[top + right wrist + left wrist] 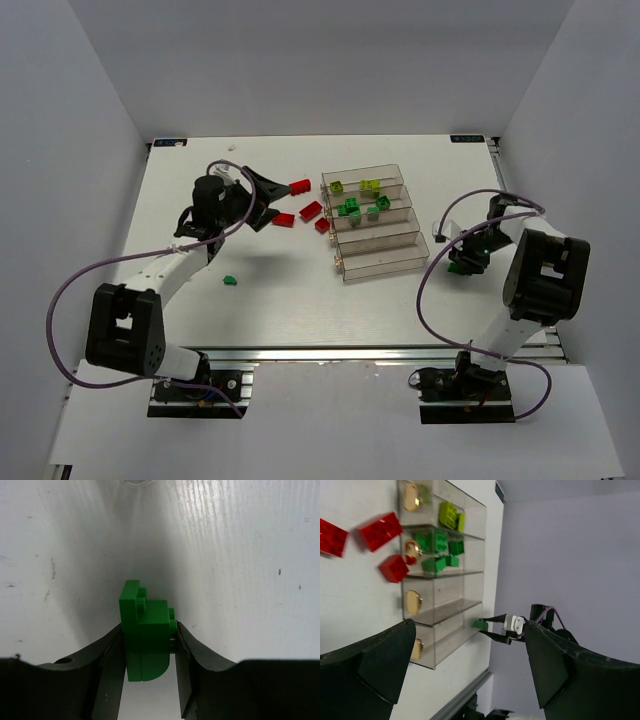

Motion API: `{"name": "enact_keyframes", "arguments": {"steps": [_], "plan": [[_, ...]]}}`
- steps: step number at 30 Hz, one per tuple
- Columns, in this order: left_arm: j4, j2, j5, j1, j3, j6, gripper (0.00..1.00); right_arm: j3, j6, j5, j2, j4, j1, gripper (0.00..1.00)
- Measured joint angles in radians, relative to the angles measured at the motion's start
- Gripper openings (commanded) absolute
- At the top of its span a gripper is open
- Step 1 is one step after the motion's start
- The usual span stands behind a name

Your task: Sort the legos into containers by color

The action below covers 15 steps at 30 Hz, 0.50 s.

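Right tool (pixel 148 642): its two fingers press on the flanks of a green brick (pixel 146 630), one on each side; the brick stands between them with studs facing right in the wrist view, so I judge it clamped.
Where that brick is: on the bench (pixel 300 310) right of the trays, near the right edge, low at the surface.
Way to go: the green tray (pixel 372 211) lies to the left and a little farther from the bases than the right tool; it is second from the far end of the slanted row.
Tray axis: each tray runs long from left to right with a slight tilt, so a drop anywhere along that length would do.
Other trays: the far tray (pixel 362 183) holds yellow-green bricks; the two nearer trays (pixel 380 250) look bare.
Nearer arm: the right arm is plainly closer to the row than to anything else; the carry crosses the nearer trays' right ends.
Left tool (pixel 262 200): fingers spread wide, nothing between them, over the red bricks (pixel 300 186) left of the row.
Stray piece: one green brick on the bench (pixel 229 281) lies near the left arm, well apart from the trays.
Room: open bench between right tool and row; the tray walls are the edge to clear.
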Motion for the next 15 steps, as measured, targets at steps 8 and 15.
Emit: {"name": "enact_keyframes", "arguments": {"steps": [8,15], "plan": [[0.124,0.061,0.068,-0.138,0.006,-0.043,0.97,0.081,0.040,-0.128,-0.170,-0.103,-0.009,0.12],[0.186,0.132,0.126,-0.195,0.085,-0.048,0.98,0.200,0.289,-0.317,-0.373,-0.061,0.166,0.00]]}}
